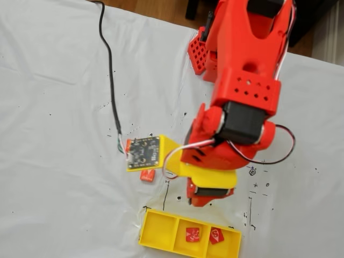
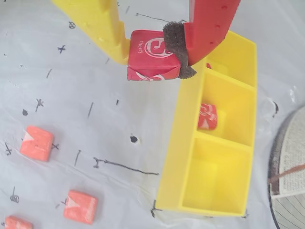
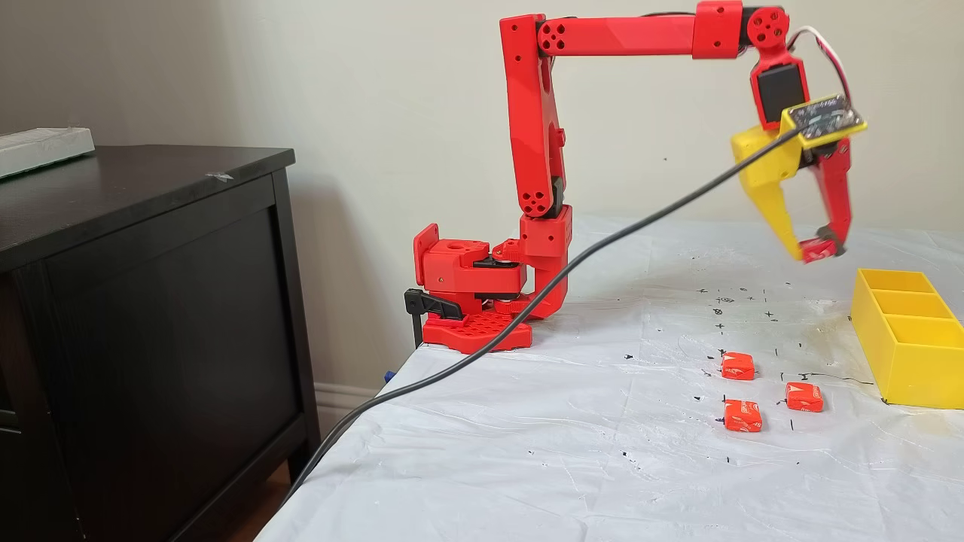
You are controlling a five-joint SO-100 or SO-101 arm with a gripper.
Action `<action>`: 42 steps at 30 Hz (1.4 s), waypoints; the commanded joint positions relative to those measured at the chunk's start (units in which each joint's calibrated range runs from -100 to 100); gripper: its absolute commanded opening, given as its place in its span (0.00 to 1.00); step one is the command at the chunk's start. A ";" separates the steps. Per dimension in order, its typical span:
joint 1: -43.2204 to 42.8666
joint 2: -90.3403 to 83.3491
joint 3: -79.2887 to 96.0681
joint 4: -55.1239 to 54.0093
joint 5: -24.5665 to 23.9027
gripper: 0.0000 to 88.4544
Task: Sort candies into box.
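Observation:
My gripper (image 2: 153, 53) is shut on one red-orange candy (image 2: 152, 55), pinched between the yellow finger (image 2: 102, 24) and the padded red finger (image 2: 209, 28). In a fixed view the gripper (image 3: 817, 248) hangs above the table, up and left of the yellow box (image 3: 915, 369). In the wrist view the held candy sits just outside the box's (image 2: 174, 157) long wall. One candy (image 2: 207, 116) lies in the middle section. From above, the box (image 1: 156, 241) holds two candies (image 1: 192, 235) (image 1: 216, 235). Three loose candies (image 3: 737, 366) (image 3: 742, 415) (image 3: 803, 397) lie on the white cloth.
A black cable (image 3: 527, 301) runs from the wrist camera board (image 1: 144, 151) across the table and over its left edge. A dark dresser (image 3: 151, 301) stands beside the table. A round grey object (image 2: 290, 181) lies just past the box. Black ink marks dot the cloth.

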 commanded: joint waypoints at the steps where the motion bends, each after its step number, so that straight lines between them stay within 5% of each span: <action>1: 3.18 0.64 -11.44 -1.59 1.17 0.00; 40: 4.54 23.46 -32.29 -3.88 0.63 0.00; 42: 4.63 23.46 -32.20 -3.80 0.54 0.08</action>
